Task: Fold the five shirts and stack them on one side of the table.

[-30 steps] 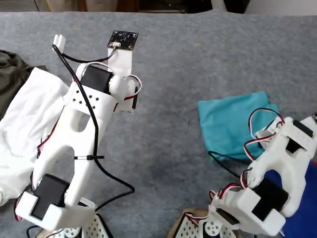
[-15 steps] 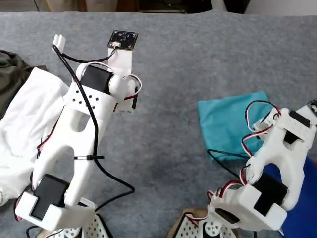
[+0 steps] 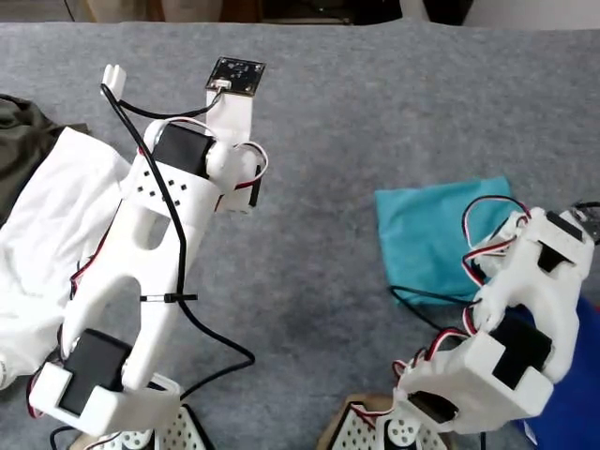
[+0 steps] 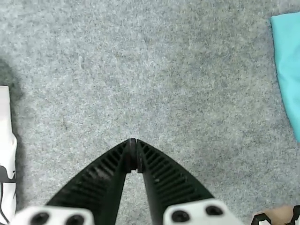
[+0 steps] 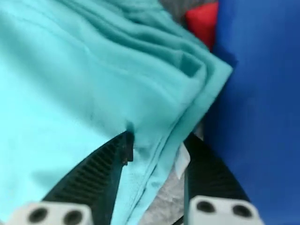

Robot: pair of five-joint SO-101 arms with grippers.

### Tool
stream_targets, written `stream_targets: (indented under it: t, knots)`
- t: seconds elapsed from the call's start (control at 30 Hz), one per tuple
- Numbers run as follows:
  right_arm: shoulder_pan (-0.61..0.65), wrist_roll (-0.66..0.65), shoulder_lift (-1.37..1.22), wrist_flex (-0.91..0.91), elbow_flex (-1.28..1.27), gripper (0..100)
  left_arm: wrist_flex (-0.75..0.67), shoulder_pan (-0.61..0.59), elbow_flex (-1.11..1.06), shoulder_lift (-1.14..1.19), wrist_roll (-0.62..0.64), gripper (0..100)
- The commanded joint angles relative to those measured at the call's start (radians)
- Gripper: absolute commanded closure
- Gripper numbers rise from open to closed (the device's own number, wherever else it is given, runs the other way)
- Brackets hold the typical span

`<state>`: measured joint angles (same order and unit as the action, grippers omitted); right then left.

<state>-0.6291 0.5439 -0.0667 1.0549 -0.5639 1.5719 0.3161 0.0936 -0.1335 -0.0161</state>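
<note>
**A:** What lies closest, at the bottom of the high view?

**B:** At the lower right, a blue shirt lies partly under the right arm.

**A:** And that arm's pincer?

**B:** The right gripper is partly open and holds nothing. Its 2 fingers stand on either side of the layered edge of the teal shirt. 1 fingertip rests on the teal cloth. The blue shirt lies just beside that edge, and a bit of red cloth shows past it.

**A:** Where is the teal shirt on the table?

**B:** It is folded, right of centre, with its lower right corner under the arm.

**A:** And the left side?

**B:** A white shirt lies rumpled at the left edge, partly under the left arm. The left gripper is pinched closed, tips touching, with nothing in it, over bare grey table. A dark shirt is bunched at the upper left.
</note>
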Motion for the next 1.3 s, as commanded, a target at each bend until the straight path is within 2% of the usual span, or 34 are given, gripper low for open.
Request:
stream_targets:
  t: [0.0, 0.17, 0.3, 0.47, 0.6, 0.77, 1.27]
  knots:
    - [-0.042, -0.012, 0.039, -0.018, 0.042, 81.0, -0.015, -0.006, -0.002, -0.042, -0.006, 98]
    - [-0.033, -0.014, 0.033, -0.048, 0.002, 81.1, -0.015, -0.006, -0.002, -0.042, -0.008, 98]
    - [-0.018, -0.011, 0.033, -0.17, -0.059, 82.5, -0.015, -0.006, -0.002, -0.042, -0.008, 98]
    - [-0.018, -0.014, 0.033, -0.298, -0.12, 99.1, -0.015, -0.006, -0.002, -0.042, -0.008, 98]
    - [-0.018, -0.034, 0.041, -0.29, -0.127, 99.4, -0.014, -0.006, -0.002, -0.042, -0.008, 98]
    - [-0.018, -0.038, 0.096, -0.178, -0.104, 99.4, -0.014, -0.006, -0.002, -0.042, -0.008, 98]
    - [-0.033, -0.041, 0.602, -0.037, -0.093, 99.4, -0.012, -0.006, 0.006, -0.05, -0.008, 98]
